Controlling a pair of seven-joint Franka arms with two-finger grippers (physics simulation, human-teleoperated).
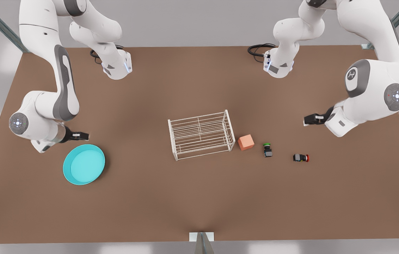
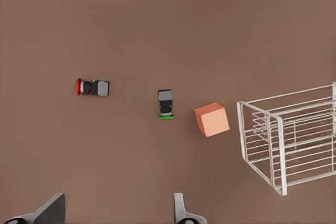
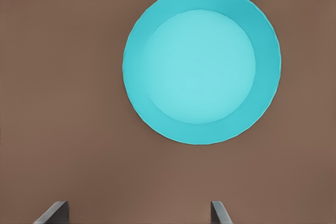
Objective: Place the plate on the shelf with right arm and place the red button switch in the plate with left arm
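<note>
The turquoise plate (image 1: 84, 164) (image 3: 201, 64) lies flat on the brown table at the front view's left. My right gripper (image 1: 79, 135) (image 3: 137, 209) hovers just behind it, open and empty. The white wire shelf (image 1: 201, 134) (image 2: 287, 137) stands mid-table. The red button switch (image 1: 301, 157) (image 2: 93, 87) lies on its side at the front view's right. My left gripper (image 1: 310, 120) (image 2: 117, 205) hangs above and behind the switch, open, nothing between its fingers.
A salmon-orange cube (image 1: 246, 142) (image 2: 211, 119) sits right beside the shelf. A green-capped black switch (image 1: 267, 150) (image 2: 166, 103) lies between the cube and the red one. The arm bases and black cables (image 1: 258, 49) are at the table's far edge.
</note>
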